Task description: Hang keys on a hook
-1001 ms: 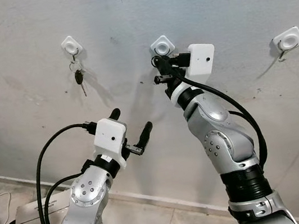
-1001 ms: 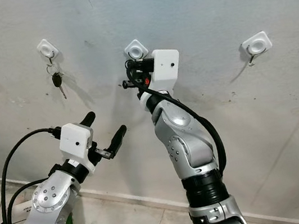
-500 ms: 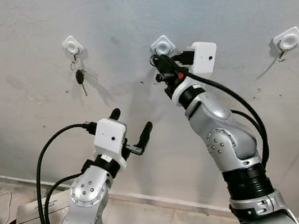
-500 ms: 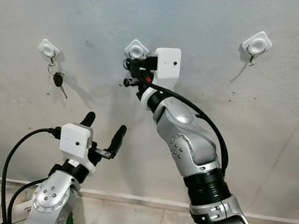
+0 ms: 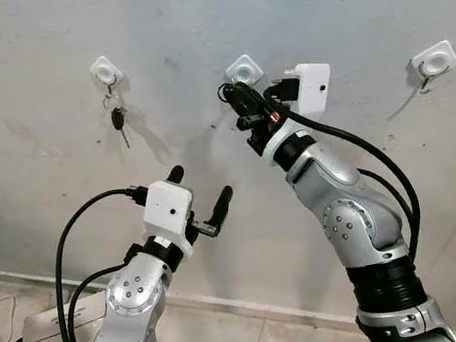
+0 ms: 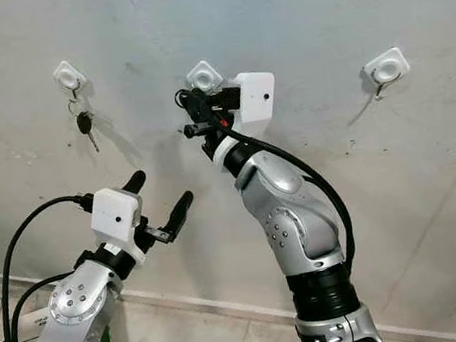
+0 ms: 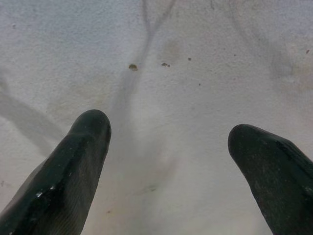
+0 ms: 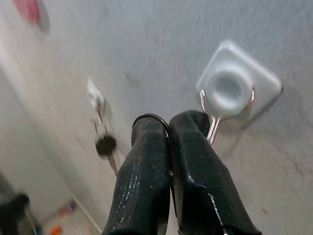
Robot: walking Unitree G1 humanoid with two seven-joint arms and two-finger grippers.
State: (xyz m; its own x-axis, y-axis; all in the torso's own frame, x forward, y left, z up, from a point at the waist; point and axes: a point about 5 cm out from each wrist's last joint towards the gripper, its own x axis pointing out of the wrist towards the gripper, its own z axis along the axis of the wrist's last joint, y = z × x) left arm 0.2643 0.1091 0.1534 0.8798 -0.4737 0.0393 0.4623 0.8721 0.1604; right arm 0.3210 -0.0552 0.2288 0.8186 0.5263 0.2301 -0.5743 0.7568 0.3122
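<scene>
The key ring [image 8: 149, 119] is pinched in the clenched right tool [image 8: 168, 128], just beside the middle wall hook [image 8: 230, 90]. Next, the ring must be guided over the hook's wire. The left tool [image 7: 166, 161] is held released, idle.

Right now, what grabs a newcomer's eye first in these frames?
The right gripper, raised to the grey wall just below the middle white square wall hook, its black fingers pinched on a thin metal key ring. On the left white hook a black-headed key already hangs. The left gripper hovers lower, open.
</scene>
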